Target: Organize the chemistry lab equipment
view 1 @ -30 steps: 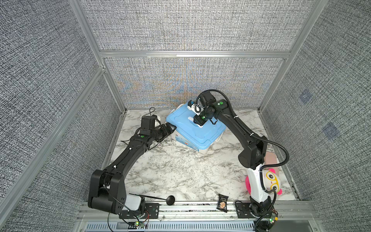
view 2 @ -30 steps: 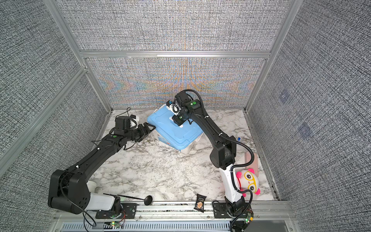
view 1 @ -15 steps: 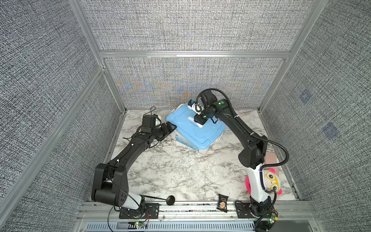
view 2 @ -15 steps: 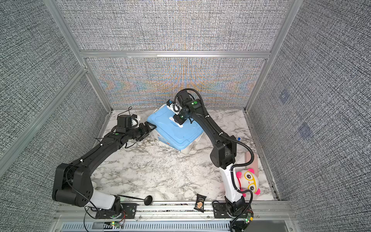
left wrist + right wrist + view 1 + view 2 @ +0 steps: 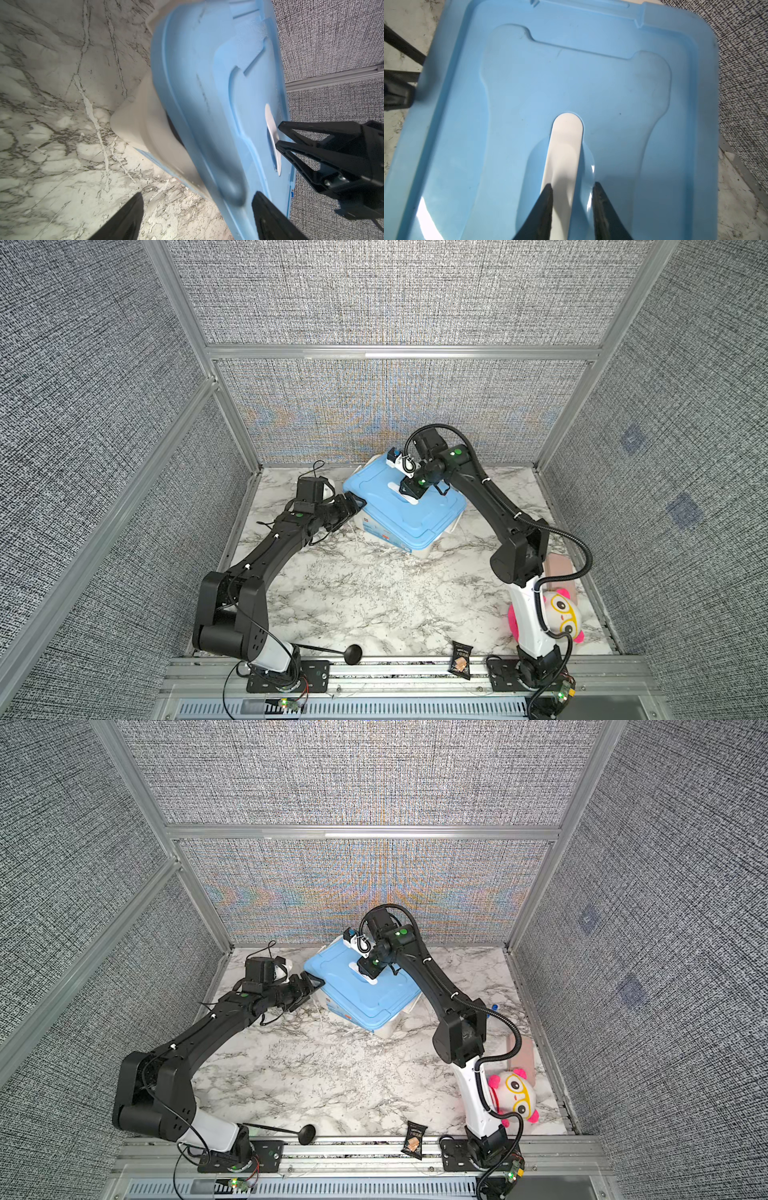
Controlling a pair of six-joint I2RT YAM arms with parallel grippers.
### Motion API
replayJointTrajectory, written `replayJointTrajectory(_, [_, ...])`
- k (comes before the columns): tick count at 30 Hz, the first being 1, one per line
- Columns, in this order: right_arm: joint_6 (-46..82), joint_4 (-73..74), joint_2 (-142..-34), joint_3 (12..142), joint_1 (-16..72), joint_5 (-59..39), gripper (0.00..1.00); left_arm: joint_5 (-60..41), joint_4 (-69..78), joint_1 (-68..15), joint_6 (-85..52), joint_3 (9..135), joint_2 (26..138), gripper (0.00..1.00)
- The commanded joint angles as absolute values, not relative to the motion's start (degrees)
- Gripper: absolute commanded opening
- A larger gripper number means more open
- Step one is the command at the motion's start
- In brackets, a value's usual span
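Observation:
A white storage box point(image 5: 420, 551) with a light blue lid point(image 5: 419, 516) point(image 5: 370, 1002) stands at the back middle of the marble table. My right gripper point(image 5: 409, 492) point(image 5: 370, 969) point(image 5: 572, 184) comes down on the lid and is part open at its white handle point(image 5: 566, 133). My left gripper point(image 5: 357, 502) point(image 5: 316, 982) point(image 5: 198, 195) is open and straddles the lid's left corner edge point(image 5: 207, 83). There a dark gap shows between the lid and the box wall point(image 5: 149, 116). A small blue-capped tube point(image 5: 494, 1006) lies by the right arm's elbow. The other chemistry lab equipment is hidden.
A pink and white plush toy point(image 5: 559, 614) and a pink block point(image 5: 559, 568) lie at the right edge behind the right arm's base. A black snack packet point(image 5: 460, 660) and a black ladle point(image 5: 353, 654) rest at the front rail.
The left arm's elbow and shoulder have shifted slightly. Both grippers stay where they were at the lid.

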State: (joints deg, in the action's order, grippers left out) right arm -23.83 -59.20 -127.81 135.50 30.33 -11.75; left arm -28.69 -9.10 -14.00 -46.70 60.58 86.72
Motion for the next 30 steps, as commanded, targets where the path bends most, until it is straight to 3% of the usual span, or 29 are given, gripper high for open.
replayJointTrajectory(1, [-25.28,-64.31,-128.09,136.27,30.4,-14.37,0.32,-29.06,-8.7,-13.89,-45.97,61.0,87.0,0.83])
replayJointTrajectory(10, [-25.44,-68.96,-130.02,140.08,30.34,-15.17,0.43,-29.51,-8.43,-13.89,-46.8,61.65,88.39,0.83])
replayJointTrajectory(21, [-28.46,-69.78,-128.75,139.0,31.71,-15.99,0.44,-29.8,-8.61,-13.8,-47.81,62.62,89.69,0.82])
replayJointTrajectory(30, [-30.7,-69.35,-128.34,137.56,33.2,-12.0,0.43,-29.22,-9.41,-13.71,-50.35,63.26,89.81,0.71])
